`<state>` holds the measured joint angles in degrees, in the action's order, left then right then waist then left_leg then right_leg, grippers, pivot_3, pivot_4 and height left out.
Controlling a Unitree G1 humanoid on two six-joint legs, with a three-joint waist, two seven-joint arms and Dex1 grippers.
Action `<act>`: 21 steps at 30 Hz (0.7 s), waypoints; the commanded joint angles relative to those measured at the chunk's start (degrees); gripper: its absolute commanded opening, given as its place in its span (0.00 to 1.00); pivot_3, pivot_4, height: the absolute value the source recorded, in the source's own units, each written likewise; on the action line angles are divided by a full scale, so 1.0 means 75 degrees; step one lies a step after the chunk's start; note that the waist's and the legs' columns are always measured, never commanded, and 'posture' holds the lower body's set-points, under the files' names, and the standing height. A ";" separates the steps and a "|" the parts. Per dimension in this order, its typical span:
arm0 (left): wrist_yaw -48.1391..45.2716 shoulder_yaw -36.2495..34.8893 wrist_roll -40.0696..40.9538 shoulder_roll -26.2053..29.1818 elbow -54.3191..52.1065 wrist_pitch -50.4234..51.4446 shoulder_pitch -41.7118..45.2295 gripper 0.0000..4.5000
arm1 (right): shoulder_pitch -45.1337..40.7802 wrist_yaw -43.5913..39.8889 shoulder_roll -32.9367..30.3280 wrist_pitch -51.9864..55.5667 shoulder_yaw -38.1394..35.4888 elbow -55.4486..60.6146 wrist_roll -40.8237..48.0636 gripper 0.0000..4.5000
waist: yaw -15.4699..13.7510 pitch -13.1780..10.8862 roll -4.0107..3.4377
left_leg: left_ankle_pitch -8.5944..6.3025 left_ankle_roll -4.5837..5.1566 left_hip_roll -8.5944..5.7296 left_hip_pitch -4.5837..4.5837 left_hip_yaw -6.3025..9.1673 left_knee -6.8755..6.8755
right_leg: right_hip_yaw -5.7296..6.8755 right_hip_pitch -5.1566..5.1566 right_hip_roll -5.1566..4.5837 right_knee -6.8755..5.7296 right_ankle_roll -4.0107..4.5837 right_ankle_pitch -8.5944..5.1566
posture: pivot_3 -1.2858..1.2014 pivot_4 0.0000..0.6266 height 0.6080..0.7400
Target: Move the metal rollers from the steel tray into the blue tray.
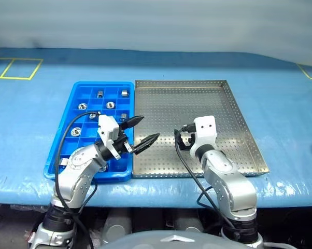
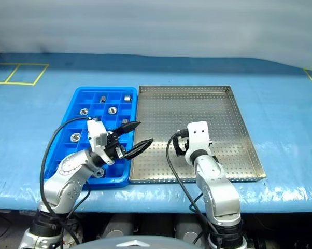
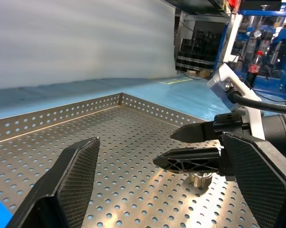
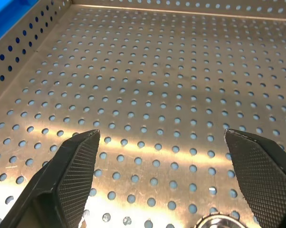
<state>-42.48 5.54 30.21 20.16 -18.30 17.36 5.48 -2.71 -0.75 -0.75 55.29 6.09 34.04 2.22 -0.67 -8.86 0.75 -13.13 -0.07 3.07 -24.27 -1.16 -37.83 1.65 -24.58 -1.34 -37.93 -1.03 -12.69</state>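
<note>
One shiny metal roller [image 3: 200,179] lies on the perforated steel tray [image 1: 234,111] under the wide-open right tool [image 1: 183,139], left tool [image 1: 140,134] also wide.

The steel tray [image 1: 234,109] was shiny perforated metal. The blue tray [image 1: 68,122] looked like smooth glossy plastic, holding bright metal rollers [image 1: 110,105]. The gripper fingers [image 4: 76,166] were matt black, finely textured.

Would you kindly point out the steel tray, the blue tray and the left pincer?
steel tray [image 1: 197,83]: left eye view, far rim.
blue tray [image 1: 68,106]: left eye view, left wall.
left pincer [image 1: 145,130]: left eye view, between its open fingertips.
</note>
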 commanded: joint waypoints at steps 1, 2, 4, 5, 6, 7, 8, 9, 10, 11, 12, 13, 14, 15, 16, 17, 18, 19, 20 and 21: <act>-0.0058 0.0099 -0.0049 -0.0074 -0.0053 -0.0043 0.0170 1.00 | 0.0152 0.0260 0.0082 -0.0217 -0.0125 0.0197 -0.0126 0.99 | 0.0006 0.0000 0.0000 | 0.0000 0.0000 -0.0001 0.0001 -0.0004 0.0000 | -0.0005 0.0000 -0.0001 0.0001 0.0000 0.0000 | 0.53 0.24 1.00; 0.0003 0.0102 -0.0090 -0.0102 0.0003 -0.0025 0.0246 1.00 | 0.0252 0.0314 0.0176 -0.0244 -0.0209 0.0293 -0.0080 0.99 | 0.0002 0.0000 0.0001 | 0.0000 0.0001 -0.0002 0.0001 -0.0006 0.0000 | -0.0007 0.0000 -0.0002 0.0003 0.0000 0.0000 | 0.53 0.24 1.00; 0.0060 0.0104 -0.0121 -0.0163 0.0148 0.0036 0.0444 1.00 | 0.0457 0.0332 0.0252 -0.0314 -0.0302 0.0563 0.0002 0.99 | -0.0019 0.0001 0.0002 | -0.0001 0.0001 -0.0004 0.0000 -0.0006 -0.0001 | -0.0009 0.0001 -0.0003 0.0004 -0.0004 0.0002 | 0.53 0.24 1.00; -0.0014 0.0129 -0.0112 -0.0169 0.0220 0.0043 0.0548 1.00 | 0.0575 0.0288 0.0209 -0.0360 -0.0306 0.0728 0.0022 0.99 | -0.0016 0.0001 0.0002 | 0.0000 0.0001 -0.0004 -0.0001 -0.0006 -0.0002 | -0.0009 0.0001 -0.0004 0.0004 -0.0004 0.0002 | 0.53 0.24 1.00; -0.0129 0.0142 -0.0089 -0.0155 0.0294 0.0034 0.0641 1.00 | 0.0662 0.0255 0.0173 -0.0374 -0.0286 0.0866 0.0033 0.99 | -0.0010 0.0001 0.0002 | 0.0000 0.0001 -0.0005 -0.0001 -0.0006 -0.0003 | -0.0010 0.0001 -0.0003 0.0004 -0.0004 0.0002 | 0.52 0.24 1.00; -0.0329 0.0193 -0.0069 -0.0130 0.0418 0.0009 0.0788 1.00 | 0.0828 0.0148 0.0117 -0.0434 -0.0303 0.1122 0.0120 0.99 | -0.0007 0.0001 0.0002 | 0.0000 0.0001 -0.0005 -0.0001 -0.0008 -0.0004 | -0.0011 0.0000 -0.0003 0.0004 -0.0004 0.0002 | 0.52 0.24 1.00; -0.0558 0.0264 -0.0076 -0.0096 0.0573 -0.0020 0.0977 1.00 | 0.1007 0.0048 0.0018 -0.0481 -0.0319 0.1402 0.0182 0.99 | -0.0002 0.0001 0.0002 | 0.0000 0.0001 -0.0005 0.0000 -0.0010 -0.0005 | -0.0013 0.0000 -0.0003 0.0004 -0.0003 0.0001 | 0.52 0.24 1.00; -0.0732 0.0319 -0.0114 -0.0072 0.0708 -0.0068 0.1135 1.00 | 0.1148 -0.0025 -0.0085 -0.0533 -0.0319 0.1612 0.0207 0.99 | -0.0006 0.0001 0.0002 | 0.0000 0.0002 -0.0005 0.0000 -0.0010 -0.0005 | -0.0013 0.0001 -0.0003 0.0005 -0.0003 0.0001 | 0.51 0.24 1.00; -0.0882 0.0364 -0.0162 -0.0064 0.0856 -0.0135 0.1288 1.00 | 0.1286 -0.0085 -0.0204 -0.0602 -0.0303 0.1796 0.0202 0.99 | 0.0009 0.0001 0.0002 | 0.0000 0.0002 -0.0007 0.0000 -0.0009 -0.0005 | -0.0013 0.0001 -0.0003 0.0005 -0.0002 0.0001 | 0.51 0.24 1.00; -0.0940 0.0405 -0.0182 -0.0120 0.0983 -0.0133 0.1464 1.00 | 0.1422 -0.0124 -0.0326 -0.0660 -0.0300 0.1959 0.0176 0.99 | 0.0041 0.0001 0.0002 | 0.0000 0.0002 -0.0006 0.0001 -0.0010 -0.0005 | -0.0013 0.0001 -0.0003 0.0006 -0.0002 0.0001 | 0.50 0.24 1.00; -0.0976 0.0487 -0.0245 -0.0213 0.1168 -0.0129 0.1692 1.00 | 0.1615 -0.0163 -0.0470 -0.0715 -0.0309 0.2155 0.0140 0.99 | 0.0061 0.0001 0.0002 | 0.0000 0.0002 -0.0006 0.0001 -0.0011 -0.0006 | -0.0015 0.0001 -0.0003 0.0007 -0.0002 0.0001 | 0.49 0.24 1.00; -0.1007 0.0589 -0.0338 -0.0307 0.1379 -0.0139 0.1914 1.00 | 0.1813 -0.0196 -0.0580 -0.0756 -0.0323 0.2346 0.0131 0.99 | 0.0071 0.0002 0.0003 | 0.0000 0.0002 -0.0008 0.0000 -0.0011 -0.0008 | -0.0016 0.0002 -0.0004 0.0008 -0.0002 0.0001 | 0.49 0.24 1.00; -0.1034 0.0653 -0.0404 -0.0369 0.1535 -0.0155 0.2061 1.00 | 0.1937 -0.0206 -0.0650 -0.0785 -0.0326 0.2459 0.0134 0.99 | 0.0104 0.0003 0.0004 | 0.0000 0.0003 -0.0010 0.0000 -0.0010 -0.0011 | -0.0016 0.0003 -0.0005 0.0008 -0.0002 0.0000 | 0.49 0.24 1.00; -0.1028 0.0807 -0.0582 -0.0440 0.1762 -0.0129 0.2247 1.00 | 0.2104 -0.0210 -0.0719 -0.0811 -0.0305 0.2592 0.0131 0.99 | 0.0145 0.0003 0.0004 | 0.0000 0.0004 -0.0011 0.0001 -0.0011 -0.0012 | -0.0018 0.0006 -0.0005 0.0010 -0.0002 0.0001 | 0.48 0.24 1.00; -0.1033 0.0897 -0.0702 -0.0482 0.1922 -0.0115 0.2366 1.00 | 0.2195 -0.0202 -0.0755 -0.0828 -0.0274 0.2662 0.0129 0.99 | 0.0186 0.0004 0.0004 | 0.0000 0.0005 -0.0012 0.0001 -0.0012 -0.0014 | -0.0020 0.0006 -0.0005 0.0010 -0.0003 0.0001 | 0.48 0.24 1.00; -0.1049 0.0969 -0.0804 -0.0515 0.2066 -0.0122 0.2462 1.00 | 0.2258 -0.0189 -0.0775 -0.0844 -0.0241 0.2708 0.0123 0.99 | 0.0232 0.0004 0.0005 | 0.0000 0.0006 -0.0012 0.0003 -0.0013 -0.0014 | -0.0024 0.0007 -0.0005 0.0010 -0.0004 0.0002 | 0.47 0.24 1.00; -0.1028 0.1111 -0.0973 -0.0567 0.2209 -0.0097 0.2581 1.00 | 0.2340 -0.0176 -0.0797 -0.0855 -0.0215 0.2779 0.0113 0.99 | 0.0291 0.0004 0.0005 | 0.0000 0.0006 -0.0012 0.0005 -0.0014 -0.0014 | -0.0028 0.0007 -0.0004 0.0009 -0.0004 0.0002 | 0.47 0.24 1.00; -0.0998 0.1224 -0.1113 -0.0603 0.2329 -0.0051 0.2680 1.00 | 0.2384 -0.0157 -0.0800 -0.0856 -0.0187 0.2822 0.0101 0.99 | 0.0341 0.0004 0.0005 | 0.0000 0.0006 -0.0012 0.0011 -0.0019 -0.0014 | -0.0036 0.0007 -0.0002 0.0007 -0.0004 0.0002 | 0.47 0.24 1.00; -0.0923 0.1373 -0.1297 -0.0731 0.2590 0.0008 0.2858 1.00 | 0.2501 -0.0141 -0.0798 -0.0858 -0.0144 0.2934 0.0101 0.99 | 0.0382 0.0004 0.0005 | 0.0000 0.0006 -0.0013 0.0018 -0.0023 -0.0012 | -0.0045 0.0007 -0.0002 0.0003 -0.0005 0.0003 | 0.47 0.24 1.00; -0.0882 0.1458 -0.1420 -0.0822 0.2788 0.0040 0.2984 1.00 | 0.2570 -0.0122 -0.0792 -0.0855 -0.0101 0.3004 0.0097 0.99 | 0.0389 0.0004 0.0005 | 0.0000 0.0007 -0.0013 0.0024 -0.0024 -0.0011 | -0.0050 0.0012 0.0000 0.0003 -0.0005 0.0002 | 0.46 0.24 1.00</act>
<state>-49.74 15.38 21.09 14.84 1.47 17.40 26.16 16.25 -2.05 -6.76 50.33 4.73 53.18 3.05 2.26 -8.83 0.79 -13.13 -0.01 2.97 -24.04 -1.34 -37.90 1.26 -24.46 -1.35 -37.92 -1.06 -12.68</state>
